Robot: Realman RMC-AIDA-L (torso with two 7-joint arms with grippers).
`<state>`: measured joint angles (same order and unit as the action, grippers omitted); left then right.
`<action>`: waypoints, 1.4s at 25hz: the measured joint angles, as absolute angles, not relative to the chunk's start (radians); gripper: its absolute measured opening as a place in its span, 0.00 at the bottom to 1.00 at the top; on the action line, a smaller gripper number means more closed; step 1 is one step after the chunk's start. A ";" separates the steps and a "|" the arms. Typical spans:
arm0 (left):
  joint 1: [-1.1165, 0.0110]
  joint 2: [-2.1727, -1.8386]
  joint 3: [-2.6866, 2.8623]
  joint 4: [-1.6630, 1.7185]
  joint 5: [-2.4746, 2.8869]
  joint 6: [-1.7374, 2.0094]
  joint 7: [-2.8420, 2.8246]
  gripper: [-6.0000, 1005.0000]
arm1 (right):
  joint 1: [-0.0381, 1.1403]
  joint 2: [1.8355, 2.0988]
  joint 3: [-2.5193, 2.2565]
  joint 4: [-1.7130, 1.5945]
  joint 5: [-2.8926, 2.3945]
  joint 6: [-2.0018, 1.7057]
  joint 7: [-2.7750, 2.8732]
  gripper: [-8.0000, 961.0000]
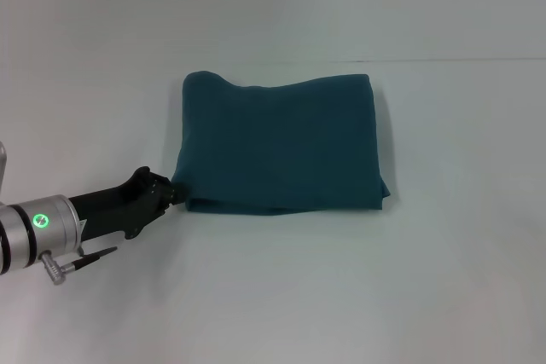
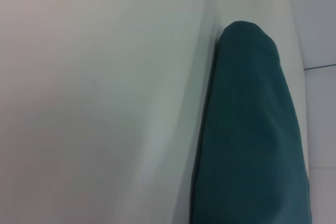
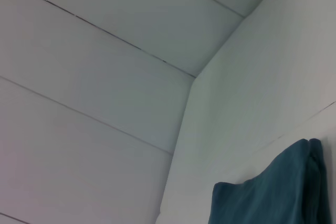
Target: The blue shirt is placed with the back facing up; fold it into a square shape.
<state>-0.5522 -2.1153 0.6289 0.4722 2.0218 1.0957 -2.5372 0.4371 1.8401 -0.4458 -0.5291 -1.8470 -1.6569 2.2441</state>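
**Folded shirt lies squared on white table, left gripper at its corner**

The left gripper (image 1: 173, 190) is seen low over the table, reaching in from the robot's left on a black wrist with a silver collar and a lit green ring. Its tip is set against the near left corner of the blue shirt (image 1: 281, 144); its fingers are closed on the cloth where tip and fabric meet. The right gripper is not shown in any view.

The shirt is presented as a compact, roughly square bundle of dark teal-blue cotton, lying flat at the middle of the white table (image 1: 273, 296). Only plain fabric is turned upward. The far edge is gently wavy, with a rounded hump at the far left corner, while the right edge runs straight. Along the near edge, stacked layers are visible as thin lines, and a small point of cloth juts out at the near right corner.

In the left wrist view, the shirt (image 2: 252, 140) is seen edge-on as a smooth rounded fold; in the right wrist view, one corner of the shirt (image 3: 268, 195) is caught against the pale surface
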 joint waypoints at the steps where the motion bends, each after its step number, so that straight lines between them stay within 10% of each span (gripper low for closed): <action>1: -0.552 -2.115 0.629 0.473 2.022 1.098 -2.535 0.04 | 0.437 1.840 -0.443 -0.529 -1.847 -1.657 2.244 0.88; 35: -0.405 -2.101 0.584 0.573 2.078 1.306 -2.500 0.08 | 0.445 1.860 -0.434 -0.528 -1.847 -1.652 2.256 0.89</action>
<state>-0.4055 -2.1006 0.5838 0.5732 2.0777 1.3055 -2.4997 0.4449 1.8601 -0.4344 -0.5276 -1.8470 -1.6522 2.2563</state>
